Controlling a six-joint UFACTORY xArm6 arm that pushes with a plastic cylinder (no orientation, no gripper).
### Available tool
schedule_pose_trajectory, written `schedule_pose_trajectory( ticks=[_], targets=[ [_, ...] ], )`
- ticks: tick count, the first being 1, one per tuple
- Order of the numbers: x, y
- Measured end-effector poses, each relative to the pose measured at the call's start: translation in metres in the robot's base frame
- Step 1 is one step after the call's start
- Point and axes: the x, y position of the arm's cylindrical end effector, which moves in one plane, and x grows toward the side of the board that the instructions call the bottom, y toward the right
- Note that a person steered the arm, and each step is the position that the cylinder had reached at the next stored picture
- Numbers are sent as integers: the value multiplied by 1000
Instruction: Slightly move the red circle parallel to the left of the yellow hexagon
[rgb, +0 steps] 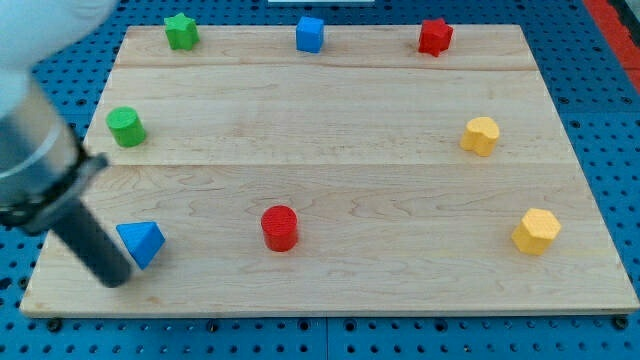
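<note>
The red circle (280, 227) stands on the wooden board at the view's bottom centre. The yellow hexagon (536, 231) lies at the bottom right, at about the same height in the view, far to the right of the red circle. My tip (116, 279) is at the view's bottom left, touching or just left of the blue triangle (141, 243). The tip is well to the left of the red circle, with the blue triangle between them.
A green circle (126, 127) sits at the left. A green star (181, 31), a blue block (310, 34) and a red star (434, 36) line the top edge. A yellow heart-like block (480, 135) is at the right. The wooden board (330, 120) lies on a blue perforated table.
</note>
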Motion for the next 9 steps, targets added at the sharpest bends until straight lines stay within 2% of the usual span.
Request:
schedule_pose_trajectory(
  ticks=[2, 3, 4, 5, 6, 7, 8, 9],
  targets=[
    [-46, -7],
    [-35, 19],
    [-27, 97],
    [-19, 212],
    [-17, 193],
    [-35, 110],
    [-70, 110],
    [-80, 178]
  ],
)
